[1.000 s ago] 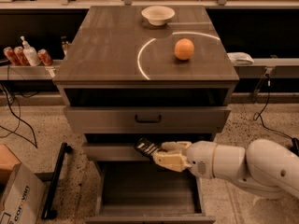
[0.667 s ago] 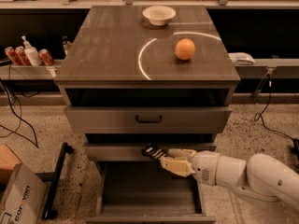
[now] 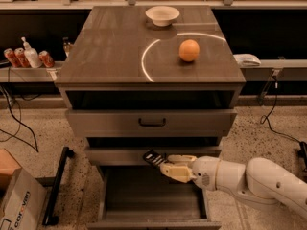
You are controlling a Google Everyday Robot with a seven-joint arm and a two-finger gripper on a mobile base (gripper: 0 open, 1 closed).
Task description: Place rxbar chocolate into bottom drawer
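My gripper (image 3: 168, 166) reaches in from the right, low in front of the cabinet, and is shut on the rxbar chocolate (image 3: 154, 158), a small black-wrapped bar with pale print that sticks out to the left of the fingers. The bar hangs just above the back of the bottom drawer (image 3: 144, 198), which is pulled open and shows a plain grey floor with nothing on it. The bar is in front of the middle drawer's face.
An orange fruit (image 3: 189, 50) and a white bowl (image 3: 162, 15) sit on the cabinet top (image 3: 110, 47). The upper drawer (image 3: 151, 122) has a black handle. A cardboard box (image 3: 19, 205) and a black bar (image 3: 57, 186) lie at left. Cans and a bottle (image 3: 29, 56) stand on a side shelf.
My gripper with the bar has shifted slightly right and lower, closer over the open bottom drawer. The arm has moved mainly down.
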